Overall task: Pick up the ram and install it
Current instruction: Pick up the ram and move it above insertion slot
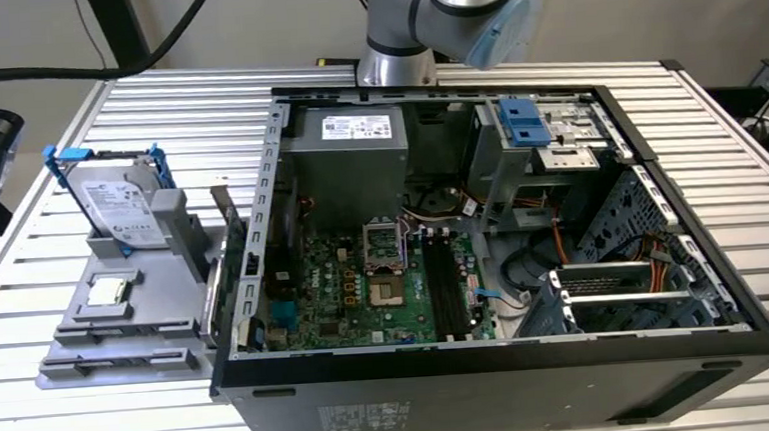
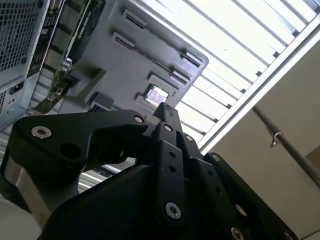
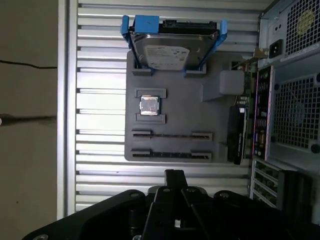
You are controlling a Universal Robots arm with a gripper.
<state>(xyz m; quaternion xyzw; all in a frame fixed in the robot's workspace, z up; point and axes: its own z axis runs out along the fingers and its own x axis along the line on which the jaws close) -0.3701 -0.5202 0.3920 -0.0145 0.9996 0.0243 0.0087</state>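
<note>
The ram (image 3: 172, 154) looks like a thin dark strip standing on edge in the outermost slot of the grey holder tray (image 3: 215, 122). In the exterior view the ram (image 1: 116, 361) sits at the tray's near end. My gripper (image 3: 175, 174) hangs over the slatted table just outside that tray edge, apart from the ram. In the second wrist view the gripper (image 2: 167, 107) has its black fingers closed together with nothing between them. The open computer case (image 1: 500, 354) holds the motherboard with its long dark memory slots (image 1: 445, 284).
On the same tray a silver hard drive (image 3: 172, 52) in a blue frame stands upright, with a small square processor chip (image 3: 149, 105) next to it. A dark card (image 3: 239, 135) leans at the tray's case side. The arm's base (image 1: 395, 60) rises behind the case.
</note>
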